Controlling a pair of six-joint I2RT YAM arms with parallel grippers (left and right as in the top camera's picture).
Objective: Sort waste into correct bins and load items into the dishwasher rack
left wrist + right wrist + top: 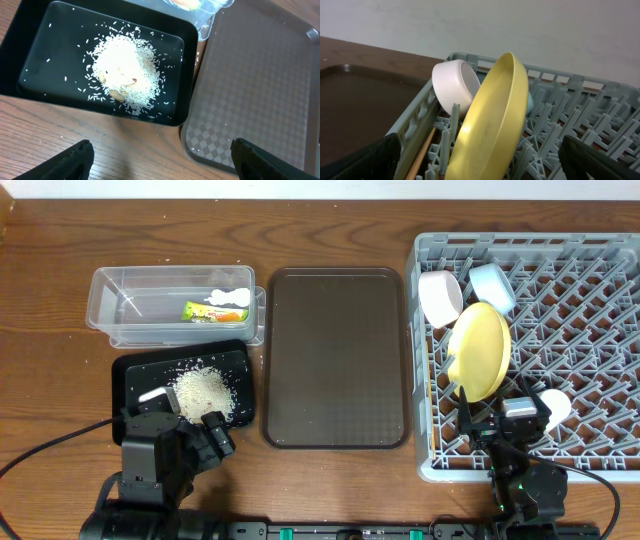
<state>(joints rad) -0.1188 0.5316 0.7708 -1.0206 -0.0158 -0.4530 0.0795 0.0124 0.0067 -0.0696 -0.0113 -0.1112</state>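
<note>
The grey dishwasher rack (520, 242) at the right holds the white bowl (440, 297), the light blue bowl (492, 287), the yellow plate (478, 350) on edge and the white cup (553, 408). A wooden chopstick (422, 155) lies by the rack's left wall. The clear tub (140, 305) holds the green-and-yellow wrapper (203, 311) and the white tissue (230, 298). The black tray (135, 375) holds the rice scraps (205, 390). My left gripper (160, 167) is open and empty over the table just in front of the black tray. My right gripper (480, 165) is open and empty, facing the plate (492, 120).
The larger dark brown serving tray (335, 360) lies between the bins and the rack, with a few stray grains on it. Stray rice grains dot the wood by the black tray (45, 60). Both arm bases stand at the front edge.
</note>
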